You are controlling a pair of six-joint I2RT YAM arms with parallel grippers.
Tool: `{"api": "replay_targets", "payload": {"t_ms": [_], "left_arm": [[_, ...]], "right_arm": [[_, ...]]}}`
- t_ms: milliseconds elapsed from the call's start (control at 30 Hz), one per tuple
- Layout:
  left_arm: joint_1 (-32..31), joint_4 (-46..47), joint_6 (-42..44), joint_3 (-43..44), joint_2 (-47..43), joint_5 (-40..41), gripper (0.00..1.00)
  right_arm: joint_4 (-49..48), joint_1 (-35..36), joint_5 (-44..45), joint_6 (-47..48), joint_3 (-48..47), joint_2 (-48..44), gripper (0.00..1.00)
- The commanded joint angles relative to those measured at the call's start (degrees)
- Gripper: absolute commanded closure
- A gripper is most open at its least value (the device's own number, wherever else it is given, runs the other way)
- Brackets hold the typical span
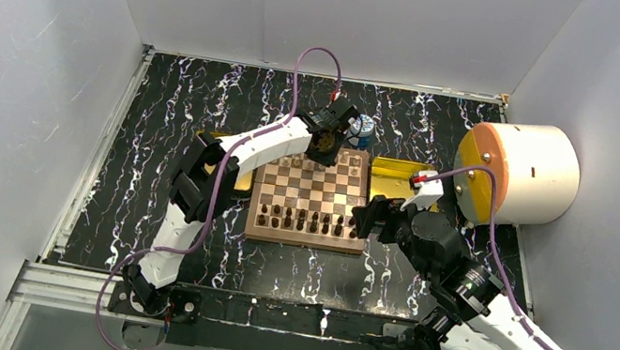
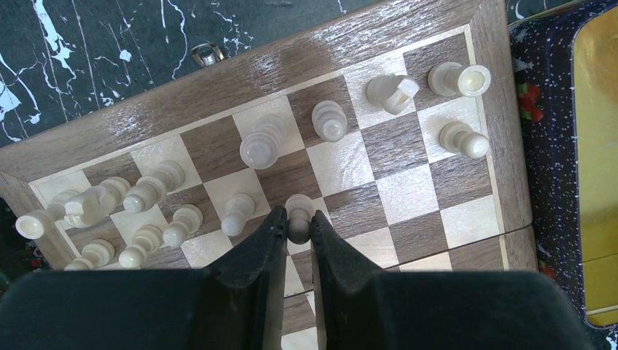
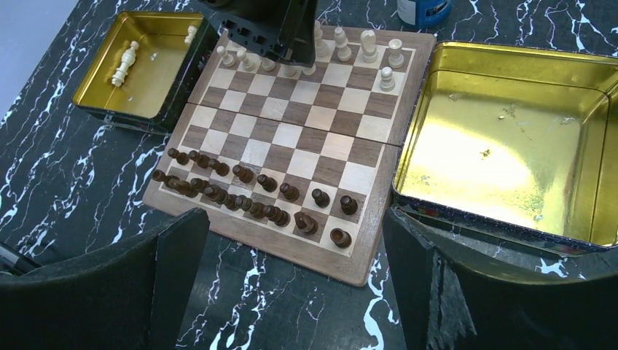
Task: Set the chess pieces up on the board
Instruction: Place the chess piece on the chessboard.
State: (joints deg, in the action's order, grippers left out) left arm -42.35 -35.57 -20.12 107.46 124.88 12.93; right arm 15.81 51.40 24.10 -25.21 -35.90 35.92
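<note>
- Here the board [image 3: 291,135] lies flat on the black marbled table [image 3: 65,168], between two gold trays [image 3: 510,138].
- The right gripper [image 3: 295,233] hangs near the board's near edge, its fingers wide apart and holding nothing.
- The left gripper [image 2: 297,226] is over the far side, its fingers clamped on one cream pawn [image 2: 299,206].
- Cream chess pieces [image 2: 259,142] stand in the two far rows.
- Two cream pieces lie in the left tray [image 3: 153,91].
- The dark pieces [image 3: 244,193] fill the two near rows.
</note>
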Motion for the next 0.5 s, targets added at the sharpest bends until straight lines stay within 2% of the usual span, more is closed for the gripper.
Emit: {"api": "replay_targets", "payload": {"t_ms": [0,467], "left_arm": [[0.07,0.33,0.54,2.29,0.15,2.04,0.89],[0.09,0.54,1.31,2.50,2.10,2.91,0.89]], "right_arm": [[-1.59,0.10,1.43,0.56,-1.08,-1.27,0.01],[-2.00,0.10,1.65,0.69,-0.59,-1.64,0.01]]}}
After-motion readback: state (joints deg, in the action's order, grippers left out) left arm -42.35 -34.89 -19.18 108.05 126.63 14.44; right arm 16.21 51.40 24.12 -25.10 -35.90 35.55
